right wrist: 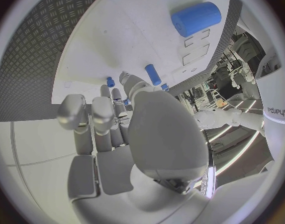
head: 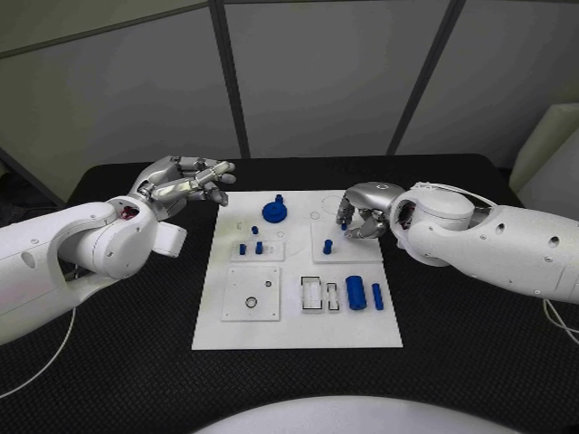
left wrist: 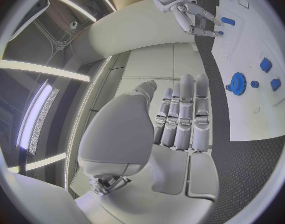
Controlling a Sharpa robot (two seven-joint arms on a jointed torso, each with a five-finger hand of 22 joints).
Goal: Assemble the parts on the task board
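The white task board (head: pixel 296 334) lies in the middle of the table. A blue gear (head: pixel 275 212) stands near its far edge, also in the left wrist view (left wrist: pixel 238 83). Small blue pegs (head: pixel 254 247) stand left of centre, and one peg (head: pixel 327 245) stands right of centre. A thick blue cylinder (head: pixel 356 292) and a thinner one (head: pixel 377 297) lie further forward; the thick cylinder (right wrist: pixel 196 18) shows in the right wrist view too. My left hand (head: pixel 185 185) hovers by the board's far left corner, fingers straight and empty (left wrist: pixel 179 119). My right hand (head: pixel 364 210) hangs over the far right part, fingers pointing down, holding nothing.
A square white plate with a ring (head: pixel 253 292) and a block with slots (head: pixel 321 294) sit on the board's near half. Black table (head: pixel 133 362) surrounds the board on all sides.
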